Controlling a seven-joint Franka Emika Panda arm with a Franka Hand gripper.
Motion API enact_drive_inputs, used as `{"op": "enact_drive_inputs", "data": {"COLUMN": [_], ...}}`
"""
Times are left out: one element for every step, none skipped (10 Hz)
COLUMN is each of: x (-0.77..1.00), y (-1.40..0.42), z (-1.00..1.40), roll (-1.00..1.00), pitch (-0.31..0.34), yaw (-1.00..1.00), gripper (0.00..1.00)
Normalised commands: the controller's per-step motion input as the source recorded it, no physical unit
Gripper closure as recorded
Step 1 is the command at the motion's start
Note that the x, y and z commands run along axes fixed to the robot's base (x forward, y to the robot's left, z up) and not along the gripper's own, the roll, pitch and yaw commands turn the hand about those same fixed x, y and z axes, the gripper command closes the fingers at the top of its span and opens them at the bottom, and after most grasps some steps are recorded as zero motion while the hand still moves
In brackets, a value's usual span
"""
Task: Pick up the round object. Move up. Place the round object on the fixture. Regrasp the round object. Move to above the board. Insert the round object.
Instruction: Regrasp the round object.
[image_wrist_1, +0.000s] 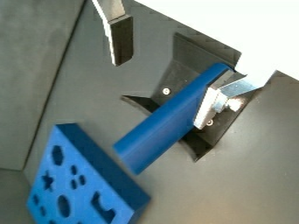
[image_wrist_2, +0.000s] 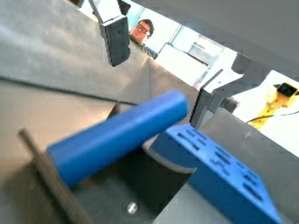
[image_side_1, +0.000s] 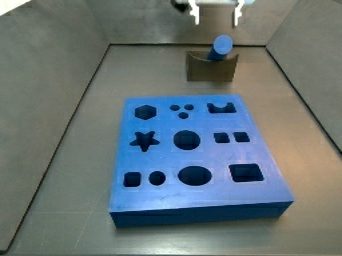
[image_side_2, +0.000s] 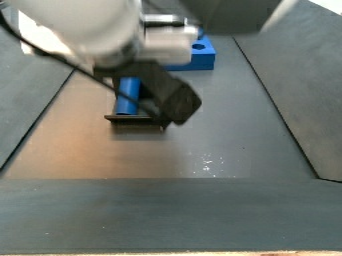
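Grey tray floor (image_side_1: 67, 150) with low walls fills the side view; large flat blue rectangular board with dark shaped holes (image_side_1: 194, 155) sits mid-frame; small dark olive-brown fixture block (image_side_1: 210, 67) stands at 12 o'clock from the board, near the far wall, apart from it.

Smooth blue cylinder peg, the round object (image_side_1: 222, 45), lies in the fixture's notch, one end facing the board; wrist views show it (image_wrist_1: 170, 114) (image_wrist_2: 117, 140) resting across the fixture (image_wrist_1: 198, 61), long axis pointing toward the board (image_wrist_1: 82, 179).

Step, as I judge it: placing on the fixture looks done, regrasp is pending; next move calls for lowering the fingers around the far end of the peg, centred on its axis, then closing square so it does not roll or tip out of the notch.

Two-finger gripper (image_wrist_1: 176, 61) hangs above the peg's far end, jaws wide apart; one finger (image_wrist_1: 117, 39) is clear of the peg; the opposite finger (image_wrist_1: 233, 92) is just beside the peg, contact not clear; nothing gripped.
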Motion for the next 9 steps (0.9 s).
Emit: {"op": "enact_drive_inputs", "data": {"x": [-0.01, -0.01, -0.04, -0.06, -0.06, -0.06, -0.06, -0.05, -0.04], "y": [-1.0, -1.0, -1.0, -1.0, -1.0, -1.0, -1.0, -0.91, -0.64], "z": [0.86, 0.81, 0.78, 0.73, 0.64, 0.55, 0.45, 0.35, 0.19], "roll": [1.0, 1.0, 1.0, 1.0, 1.0, 1.0, 1.0, 1.0, 1.0], "pitch": [0.067, 0.064, 0.055, 0.048, 0.043, 0.041, 0.039, 0.037, 0.033], "yaw": [0.04, 0.04, 0.04, 0.04, 0.03, 0.03, 0.03, 0.03, 0.03], "gripper": [0.0, 0.0, 0.0, 0.0, 0.0, 0.0, 0.0, 0.0, 0.0]}}
